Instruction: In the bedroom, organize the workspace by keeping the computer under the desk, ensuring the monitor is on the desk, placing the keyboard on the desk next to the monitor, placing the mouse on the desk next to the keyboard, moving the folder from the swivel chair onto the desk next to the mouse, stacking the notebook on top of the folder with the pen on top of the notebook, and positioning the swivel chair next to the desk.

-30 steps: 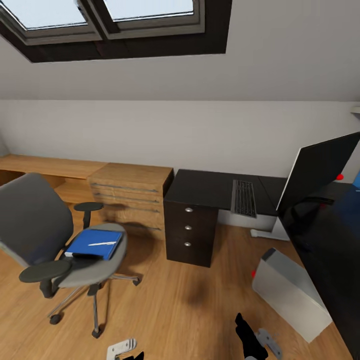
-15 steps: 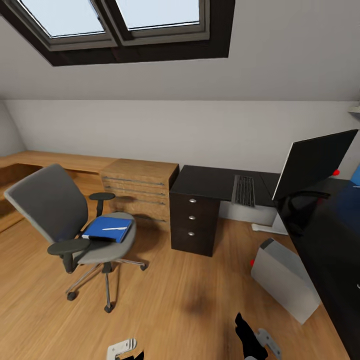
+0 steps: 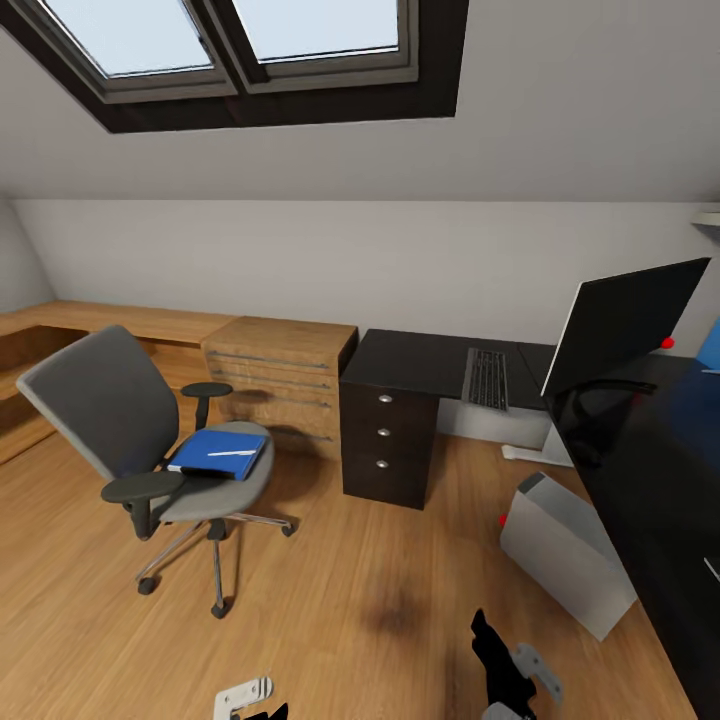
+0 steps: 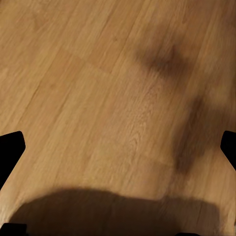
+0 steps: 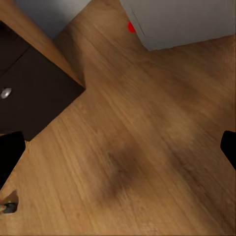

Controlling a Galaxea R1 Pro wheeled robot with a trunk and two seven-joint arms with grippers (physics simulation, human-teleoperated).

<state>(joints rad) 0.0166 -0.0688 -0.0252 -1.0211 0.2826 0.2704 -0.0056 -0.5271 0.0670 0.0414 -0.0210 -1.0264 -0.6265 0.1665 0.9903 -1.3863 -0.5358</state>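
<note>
Well apart: folder, left hand.

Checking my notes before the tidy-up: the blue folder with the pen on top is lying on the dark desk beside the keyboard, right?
Not quite. In the head view the blue folder with the pen on top lies on the swivel chair's seat, not on the dark desk beside the keyboard.

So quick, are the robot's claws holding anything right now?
Left claw: open, holding nothing, only wood floor between its fingers.
Right claw: open, holding nothing, over the floor near the dark drawer cabinet.
</note>
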